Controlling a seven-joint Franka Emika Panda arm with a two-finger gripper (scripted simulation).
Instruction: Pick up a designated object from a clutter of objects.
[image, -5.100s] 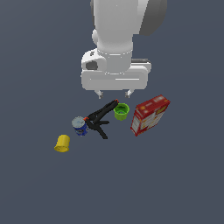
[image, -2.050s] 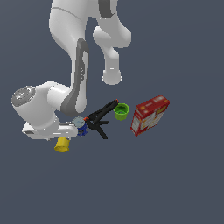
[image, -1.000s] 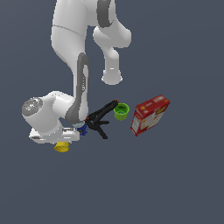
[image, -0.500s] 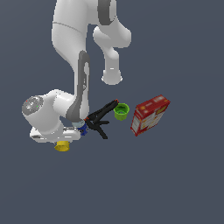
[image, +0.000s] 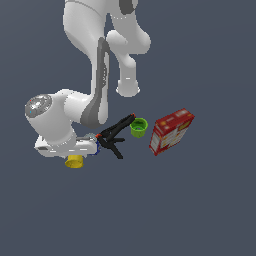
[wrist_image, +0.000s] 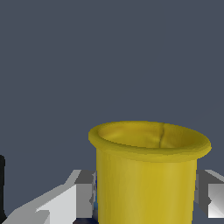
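Note:
The yellow cup (image: 75, 161) is at the exterior view's left end of the clutter, its lower part showing below my white hand. My gripper (image: 74, 156) is down over it. In the wrist view the yellow cup (wrist_image: 146, 183) fills the space between my two grey fingers (wrist_image: 85, 194), and each finger sits against a side wall just under the flared rim. The gripper (wrist_image: 146, 203) is shut on the cup. The cup is just off the floor.
A black red-tipped clamp (image: 114, 135) lies just to the exterior view's right of my hand. A sliver of the blue can (image: 94, 150) peeks out beside it. Further right stand the green cup (image: 138, 127) and the red cracker box (image: 171, 131).
Over five seconds the arm swung from above the clutter down to the yellow cup and lowered around it. In the last half second it has moved up with the cup.

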